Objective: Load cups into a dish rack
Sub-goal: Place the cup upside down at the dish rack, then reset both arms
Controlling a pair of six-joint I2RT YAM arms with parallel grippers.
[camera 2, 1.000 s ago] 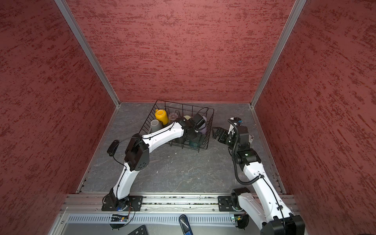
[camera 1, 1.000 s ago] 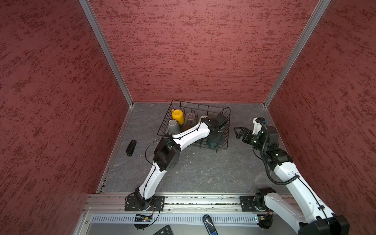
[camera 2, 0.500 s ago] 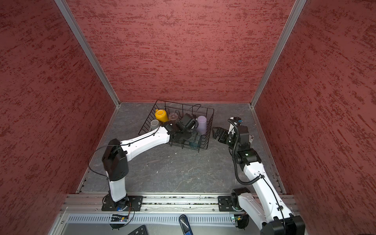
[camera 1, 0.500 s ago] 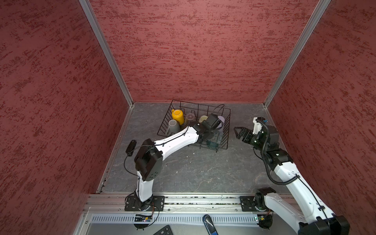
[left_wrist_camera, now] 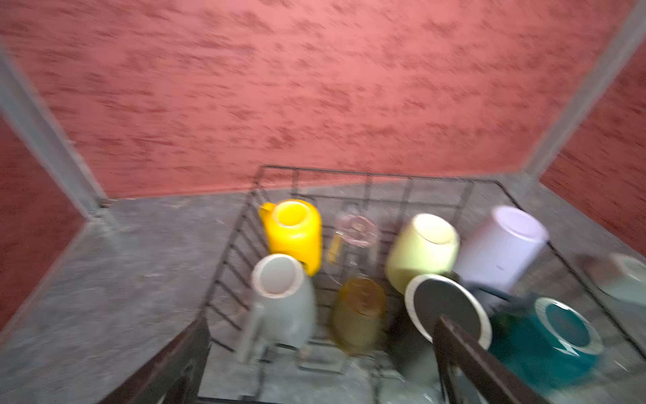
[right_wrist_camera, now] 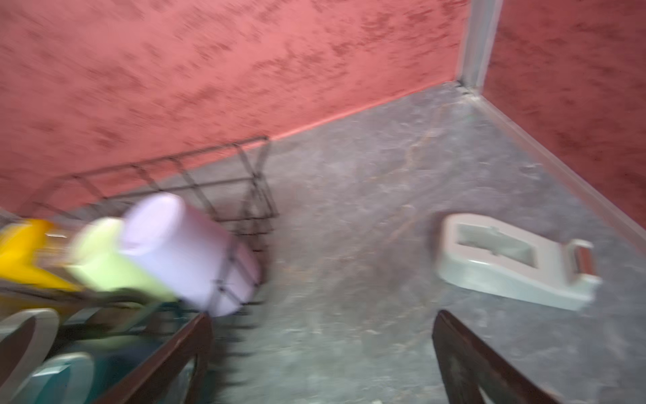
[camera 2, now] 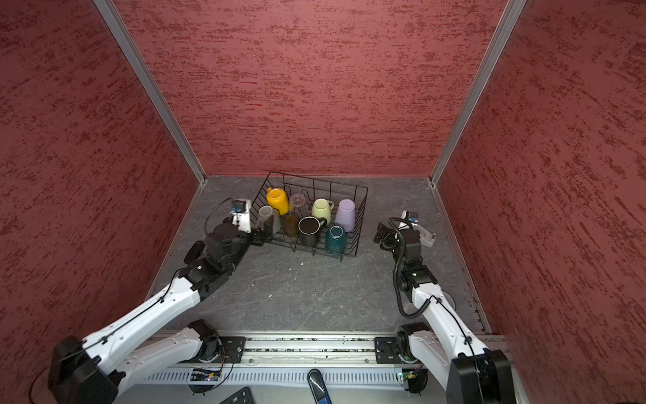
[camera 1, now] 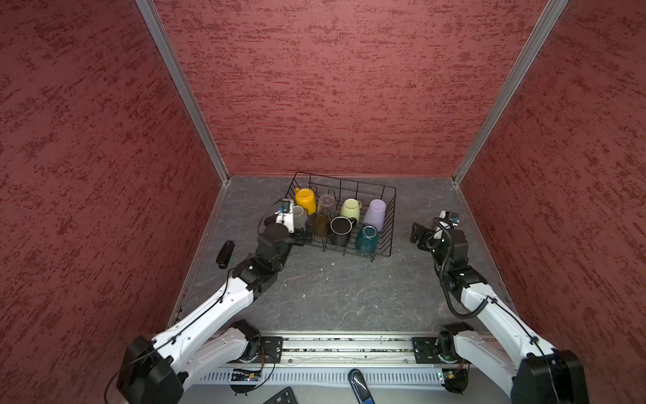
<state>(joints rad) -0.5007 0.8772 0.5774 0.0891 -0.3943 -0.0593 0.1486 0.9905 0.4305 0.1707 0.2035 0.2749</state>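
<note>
Dish rack [camera 1: 390,224] at table's [camera 1: 332,297] far edge, eight cups inside, bases up. Back row: yellow mug [camera 1: 306,200], clear glass [camera 1: 327,203], pale green mug [camera 1: 350,208], lilac tumbler [camera 1: 374,213]. Front row: grey mug [camera 1: 300,215], amber glass [camera 1: 320,224], black mug [camera 1: 341,227], teal mug [camera 1: 367,238]. Left gripper [camera 2: 260,237] wide, empty, at rack's near-left corner. Right gripper [camera 1: 418,237] wide, empty, right of rack.

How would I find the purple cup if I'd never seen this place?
Look for the black wire dish rack on the grey table, near the back red wall. Go to its far corner on the robot's right side. The lilac tumbler sits there, beside the pale green mug and behind the teal mug. It is the only purple cup and has no handle.
</note>
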